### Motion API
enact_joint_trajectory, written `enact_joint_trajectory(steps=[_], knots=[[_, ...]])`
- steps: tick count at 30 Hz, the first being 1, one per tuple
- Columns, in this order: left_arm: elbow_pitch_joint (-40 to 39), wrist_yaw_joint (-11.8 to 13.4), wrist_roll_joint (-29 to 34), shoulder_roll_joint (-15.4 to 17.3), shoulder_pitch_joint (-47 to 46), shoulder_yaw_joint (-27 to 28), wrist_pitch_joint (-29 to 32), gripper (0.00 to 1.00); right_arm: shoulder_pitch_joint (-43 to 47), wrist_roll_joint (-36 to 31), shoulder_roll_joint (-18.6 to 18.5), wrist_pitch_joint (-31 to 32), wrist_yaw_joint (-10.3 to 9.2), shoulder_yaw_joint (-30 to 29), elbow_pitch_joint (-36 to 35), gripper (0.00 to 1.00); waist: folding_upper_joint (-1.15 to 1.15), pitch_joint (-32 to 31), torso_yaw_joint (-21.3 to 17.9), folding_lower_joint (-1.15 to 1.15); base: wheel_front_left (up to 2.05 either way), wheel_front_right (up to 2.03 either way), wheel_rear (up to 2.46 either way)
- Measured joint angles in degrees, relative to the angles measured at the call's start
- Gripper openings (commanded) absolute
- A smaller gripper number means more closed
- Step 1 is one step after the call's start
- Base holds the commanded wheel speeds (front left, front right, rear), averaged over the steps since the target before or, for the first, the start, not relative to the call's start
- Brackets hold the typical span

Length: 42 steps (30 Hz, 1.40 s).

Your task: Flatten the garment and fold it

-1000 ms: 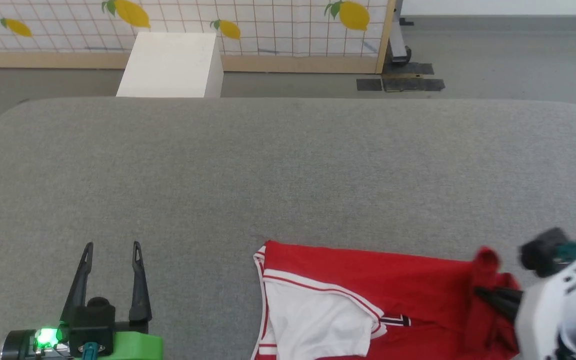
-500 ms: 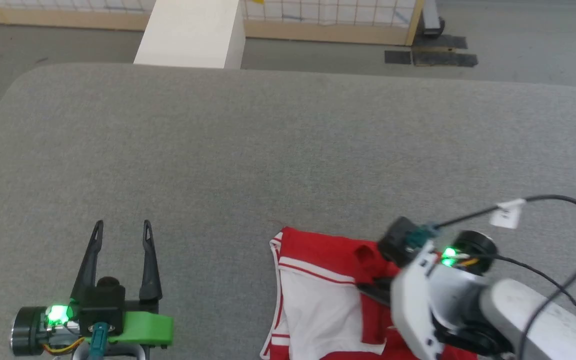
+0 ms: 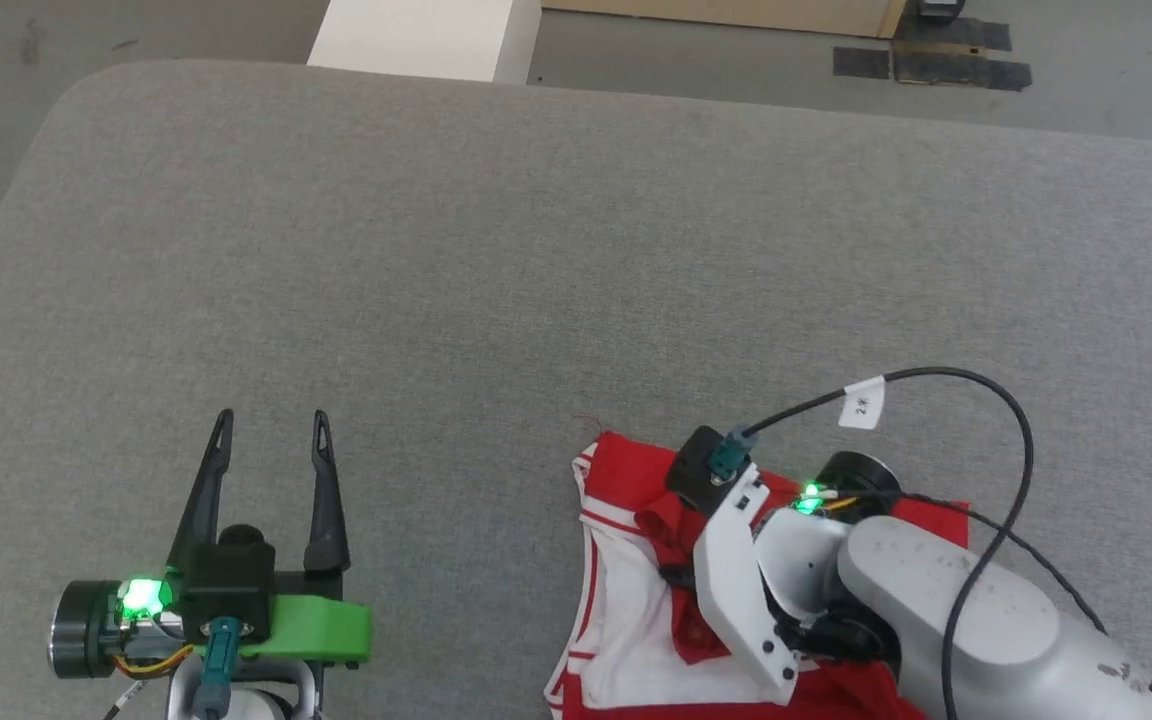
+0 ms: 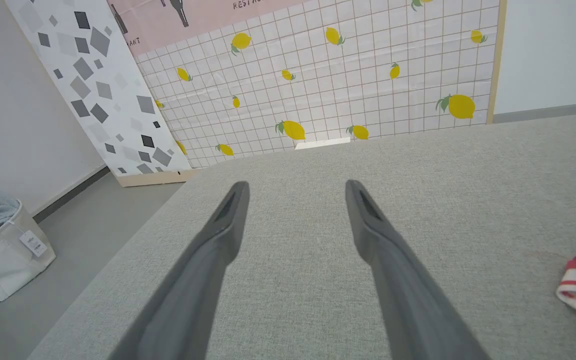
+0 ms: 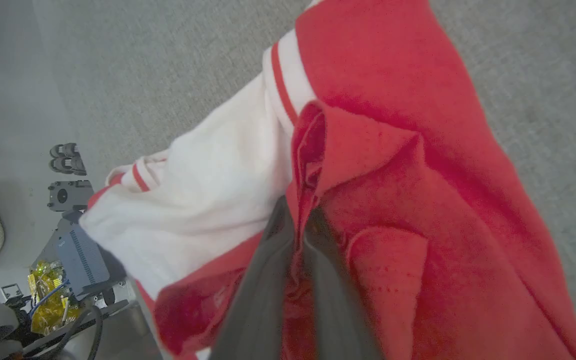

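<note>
Pinched tight on a red edge of the garment (image 3: 626,455), the right gripper (image 5: 298,220) has drawn it leftward across the lower frame, starting a fold; the left gripper (image 3: 272,420) gapes empty.

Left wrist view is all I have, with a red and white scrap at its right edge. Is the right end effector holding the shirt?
Observer: Yes. The right end effector is shut on a red fold of the shirt.
Operator: Is the shirt flat?
Observer: No, it is rumpled, with a red flap doubled up beside the white sleeve.
Operator: How far is the left end effector from it?
Observer: The left end effector is open, well apart from the shirt, over the bare grey surface.
</note>
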Motion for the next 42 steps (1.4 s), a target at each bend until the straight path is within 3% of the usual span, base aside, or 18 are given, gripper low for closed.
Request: enact_joint_trajectory(steps=[1,2,3,8,10,16,23,29,34,42], knots=[[0.4,0.3,0.0,-0.1,0.0,0.0,0.0,1.00,-1.5,1.0,0.2,-2.2,0.03,1.9,1.7,0.05,0.00,0.0,0.3,0.00,0.00,0.00,0.00],[0.5,0.4,0.0,-0.1,0.0,0.0,0.0,1.00,-1.6,1.1,0.2,-3.1,0.03,2.4,1.8,0.41,0.00,-0.1,0.2,0.00,0.00,0.00,0.00],[0.6,0.5,0.0,-0.1,0.1,0.2,0.0,1.00,-1.8,1.0,-0.1,-4.4,0.03,3.0,1.8,1.00,0.00,-0.3,0.1,0.00,0.00,0.00,0.00],[1.4,0.7,-0.1,0.0,1.2,0.8,0.0,1.00,-1.9,0.9,-2.1,-12.2,0.01,2.8,-1.3,1.00,0.00,-2.2,-0.8,0.00,0.00,0.00,0.00],[1.3,0.9,-0.1,0.1,2.8,1.3,0.0,1.00,-1.8,-1.2,-5.4,-18.3,0.00,-2.0,-5.7,1.00,0.00,-4.2,-2.3,0.00,0.00,0.00,0.00],[1.3,1.0,-0.2,0.1,4.4,1.6,0.0,1.00,1.8,-8.6,-7.6,-27.6,0.00,-18.0,-8.5,1.00,0.00,-6.9,-5.0,0.00,0.00,0.00,0.00],[0.3,1.2,-0.3,-0.1,5.5,2.2,0.0,1.00,13.2,-18.1,-2.6,-37.2,-0.01,-38.7,-9.2,1.00,0.00,-9.1,-8.0,0.00,0.00,0.00,0.00],[-0.5,1.2,-0.5,-0.4,6.6,2.8,0.0,1.00,22.2,-24.9,3.7,-42.8,-0.01,-51.3,-11.3,1.00,0.00,-10.5,-9.3,0.00,0.00,0.00,0.00],[-1.0,1.2,-0.7,-0.8,7.2,3.3,0.0,1.00,28.3,-28.2,8.5,-45.3,-0.01,-57.8,-14.0,1.00,0.00,-11.2,-9.3,0.00,0.00,0.00,0.00],[-1.1,0.4,-0.8,-1.7,7.7,3.4,0.0,1.00,35.8,-34.0,14.7,-47.5,-0.01,-62.8,-21.8,1.00,0.00,-12.2,-8.9,0.00,0.00,0.00,0.00]])
